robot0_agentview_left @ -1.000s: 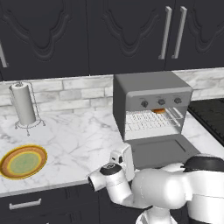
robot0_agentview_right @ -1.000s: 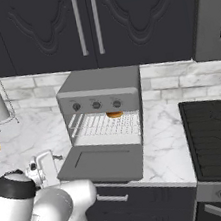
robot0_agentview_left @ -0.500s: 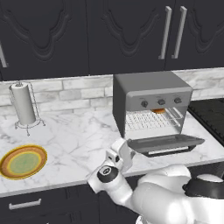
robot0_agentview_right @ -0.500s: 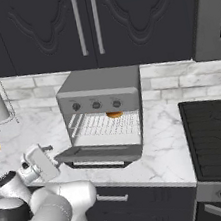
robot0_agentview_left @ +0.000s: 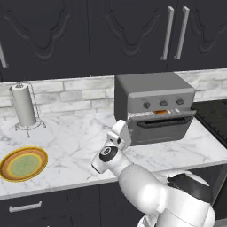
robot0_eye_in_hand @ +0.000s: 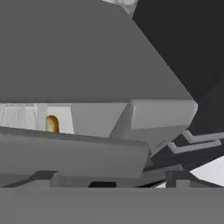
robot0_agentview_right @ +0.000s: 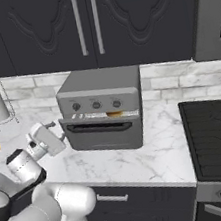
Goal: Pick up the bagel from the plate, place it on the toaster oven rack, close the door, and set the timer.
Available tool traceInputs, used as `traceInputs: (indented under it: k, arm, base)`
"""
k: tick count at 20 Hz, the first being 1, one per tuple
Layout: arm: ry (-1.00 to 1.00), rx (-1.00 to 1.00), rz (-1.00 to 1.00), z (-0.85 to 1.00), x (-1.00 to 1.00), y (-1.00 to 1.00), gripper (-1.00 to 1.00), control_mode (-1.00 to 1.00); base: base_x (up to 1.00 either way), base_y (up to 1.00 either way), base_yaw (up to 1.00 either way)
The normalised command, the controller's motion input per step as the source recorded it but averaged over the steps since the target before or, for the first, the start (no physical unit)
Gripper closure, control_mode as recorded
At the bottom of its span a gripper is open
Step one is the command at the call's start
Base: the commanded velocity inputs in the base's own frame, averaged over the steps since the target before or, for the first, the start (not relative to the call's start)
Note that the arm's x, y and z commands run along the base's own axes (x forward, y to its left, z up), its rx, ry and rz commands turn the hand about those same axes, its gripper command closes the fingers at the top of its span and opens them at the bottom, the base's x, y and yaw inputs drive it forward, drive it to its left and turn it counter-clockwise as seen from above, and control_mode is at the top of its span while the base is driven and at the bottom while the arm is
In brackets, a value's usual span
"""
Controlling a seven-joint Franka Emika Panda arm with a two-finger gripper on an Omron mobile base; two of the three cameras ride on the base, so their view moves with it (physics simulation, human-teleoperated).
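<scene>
Arm low at tabletop (robot0_agentview_left: 80,133) edge, hand (robot0_agentview_left: 120,136) just left of oven, by door's (robot0_agentview_left: 162,127) left end. Fingers: can't tell if spread or pinching, hidden behind hand. Door nearly shut, narrow gap at top; long axis runs left-right, lies right of hand. Bagel (robot0_agentview_left: 161,112) inside on rack, peeking thru gap. Plate (robot0_agentview_left: 23,163) bare, far left. Timer knobs above door, judged next target once door closes.

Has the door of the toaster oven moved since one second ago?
Yes. The door has swung up from lying flat open to nearly shut against the toaster oven, leaving a narrow gap at its top.
</scene>
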Motion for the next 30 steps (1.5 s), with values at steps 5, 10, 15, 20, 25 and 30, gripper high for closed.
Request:
traceInputs:
  k: [5,10,15,20,25,30]
  arm:
    - [0.0,-0.05,0.15,0.32,0.73,-0.64,-1.0,-1.0]
    - [0.0,-0.05,0.2,0.23,0.43,-0.73,-1.0,-1.0]
    - [-0.03,0.0,0.24,0.86,-0.39,-0.24,-1.0,-1.0]
    - [-0.01,0.06,0.14,1.0,-0.59,0.01,-1.0,-1.0]
    - [0.01,0.19,0.07,1.0,-0.48,0.0,-1.0,-1.0]
    - [0.07,0.27,0.0,0.91,0.01,-0.01,-1.0,-1.0]
  base:
    - [0.0,0.0,0.0]
    - [0.0,0.0,0.0]
    - [0.0,0.0,0.0]
    - [0.0,0.0,0.0]
    - [0.0,0.0,0.0]
    - [0.0,0.0,0.0]
